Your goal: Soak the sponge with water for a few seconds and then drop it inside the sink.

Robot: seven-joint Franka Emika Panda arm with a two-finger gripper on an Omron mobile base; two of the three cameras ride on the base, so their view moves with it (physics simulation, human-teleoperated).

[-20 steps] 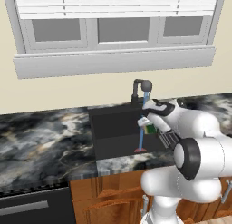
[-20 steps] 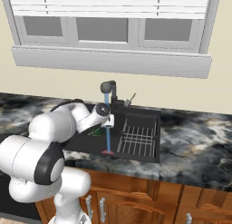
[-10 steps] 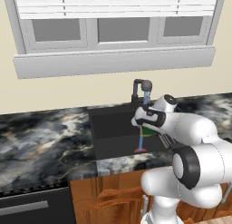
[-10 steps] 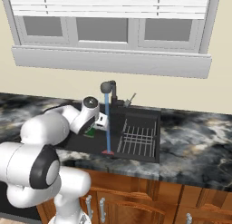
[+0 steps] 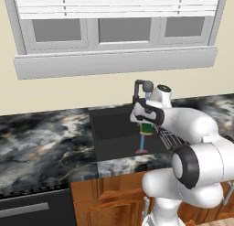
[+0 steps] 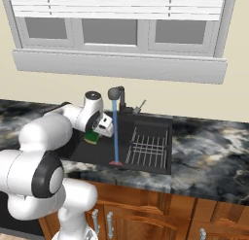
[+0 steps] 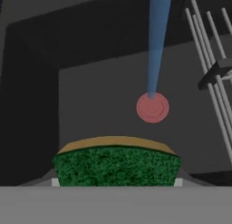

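Green-faced and yellow-backed, the sponge (image 7: 116,163), pinched in our hand (image 6: 99,130), had swung away from the water (image 6: 115,132) but hung just beside it over the sink (image 6: 146,162), so soaking seemingly remained undone.

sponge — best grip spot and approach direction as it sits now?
The gripper is already shut on the sponge across its short sides, green scrub face toward the hand camera, held above the sink beside the water. Those flat opposing sides suit a pinch from above; regripping looks unnecessary.
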